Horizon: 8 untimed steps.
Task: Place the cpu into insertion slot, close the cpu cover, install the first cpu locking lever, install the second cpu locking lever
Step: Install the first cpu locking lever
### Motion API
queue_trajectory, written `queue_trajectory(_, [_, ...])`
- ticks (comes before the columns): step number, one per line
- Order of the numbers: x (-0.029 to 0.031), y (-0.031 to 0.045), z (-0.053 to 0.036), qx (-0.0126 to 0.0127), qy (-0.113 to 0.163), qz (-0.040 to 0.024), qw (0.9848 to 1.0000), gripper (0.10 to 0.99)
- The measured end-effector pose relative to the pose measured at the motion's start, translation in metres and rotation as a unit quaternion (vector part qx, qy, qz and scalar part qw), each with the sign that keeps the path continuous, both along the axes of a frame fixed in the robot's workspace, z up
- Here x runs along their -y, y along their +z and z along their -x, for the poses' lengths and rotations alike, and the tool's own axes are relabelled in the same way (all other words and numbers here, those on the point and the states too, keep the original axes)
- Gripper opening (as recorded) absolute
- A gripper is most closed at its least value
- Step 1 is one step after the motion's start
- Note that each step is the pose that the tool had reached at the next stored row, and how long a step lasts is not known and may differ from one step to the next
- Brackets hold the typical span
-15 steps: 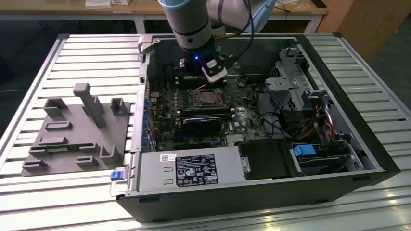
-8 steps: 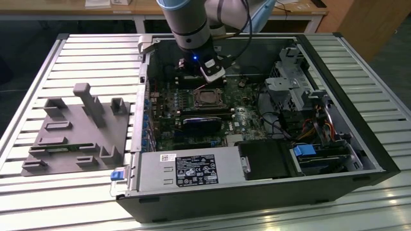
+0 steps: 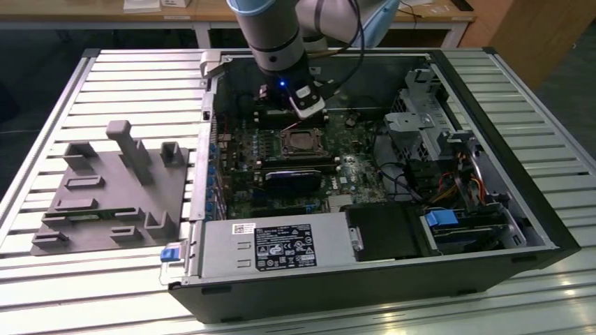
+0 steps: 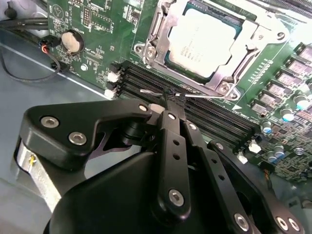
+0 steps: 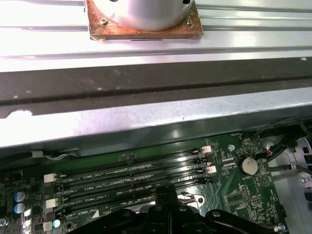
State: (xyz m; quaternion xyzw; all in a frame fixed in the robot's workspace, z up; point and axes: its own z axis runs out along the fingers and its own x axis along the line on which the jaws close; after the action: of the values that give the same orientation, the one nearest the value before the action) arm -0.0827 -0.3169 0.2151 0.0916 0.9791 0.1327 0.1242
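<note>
**Second wrist view: lever work beside the covered socket**

Gripper [image 4: 165,101] is sitting nearest, fingers drawn together with no gap showing, tip touching the thin locking lever [image 4: 148,91]. Pinching or just pushing, cannot tell. Lever is lying across the memory slots [image 4: 141,78], just beside the socket. Beyond it, the cpu [image 4: 204,41] is sitting flat in the insertion slot [image 3: 301,142], with the cpu cover [image 4: 159,30] lying down around it. Judgement: keeping the tip square on the wire is mattering most; slipping onto the board is the risk.

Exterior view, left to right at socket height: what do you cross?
Grey fixture plate → insertion slot → metal drive cage → right wall of the case.
</note>
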Motion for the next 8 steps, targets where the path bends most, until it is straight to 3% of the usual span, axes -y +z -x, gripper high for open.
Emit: queue_trajectory(8, [-0.0030, -0.0052, 0.0000, -0.0001, -0.018, 0.0010, 0.9998, 0.102])
